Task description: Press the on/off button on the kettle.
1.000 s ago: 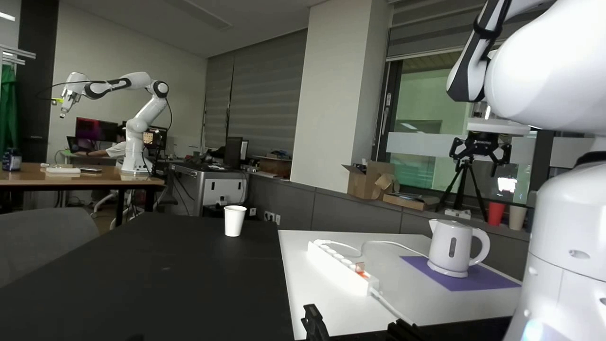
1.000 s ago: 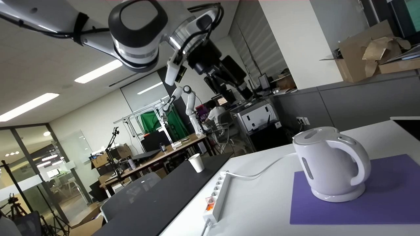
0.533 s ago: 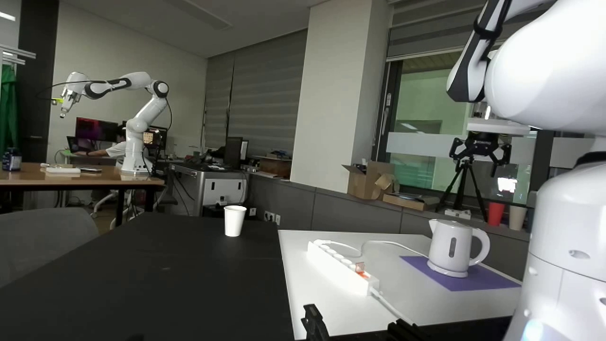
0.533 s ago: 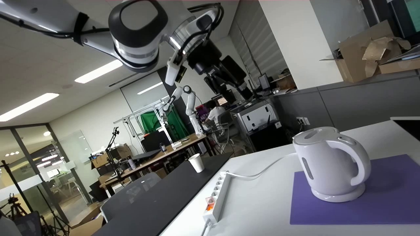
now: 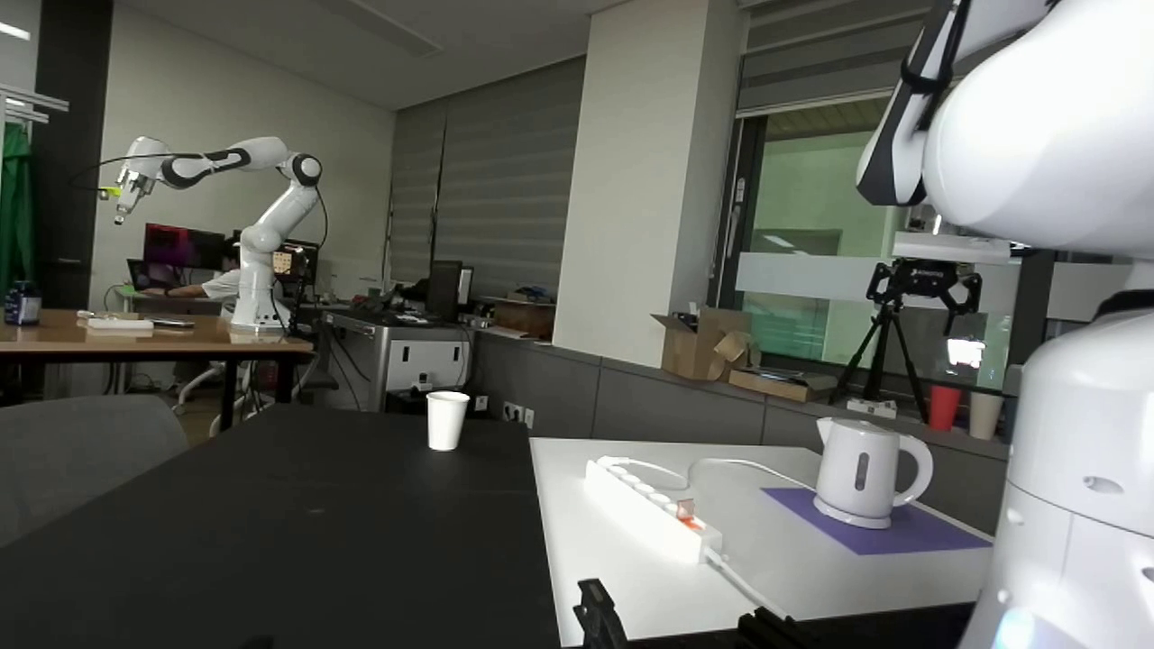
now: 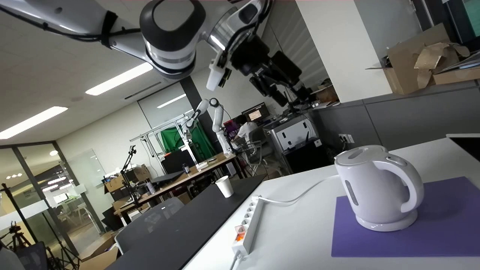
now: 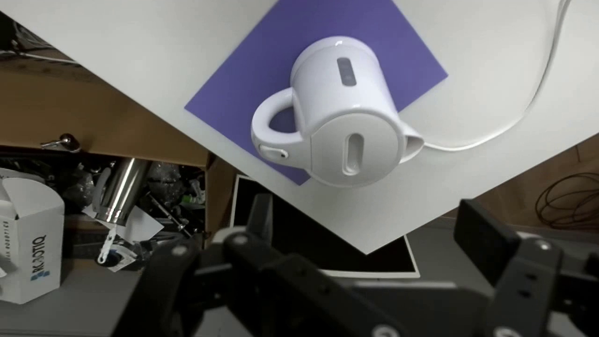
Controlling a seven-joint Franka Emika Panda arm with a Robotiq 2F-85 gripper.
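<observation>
The white kettle (image 5: 852, 478) stands upright on a purple mat (image 5: 942, 532) in both exterior views; the kettle (image 6: 375, 195) shows larger there, with its loop handle (image 6: 414, 187) to the right. In the wrist view, the kettle (image 7: 344, 98) is seen from above, handle to the left. An oval button (image 7: 273, 152) with a small dark dot sits on top of the handle near the lid. My gripper (image 7: 374, 229) is open and empty, its fingers wide apart. The gripper (image 6: 294, 99) is in the air well above the table, apart from the kettle; it also shows in an exterior view (image 5: 921, 297).
A white power strip (image 5: 649, 514) with a cable to the kettle lies on the white table (image 5: 631, 595). A white paper cup (image 5: 446, 421) stands on the black table (image 5: 270, 523). In the wrist view, an open drawer (image 7: 140, 117) and a box (image 7: 35, 248) lie beyond the table edge.
In the last half second my arm and open gripper have shifted right and slightly up in an exterior view, and slightly right in both. The kettle has not moved.
</observation>
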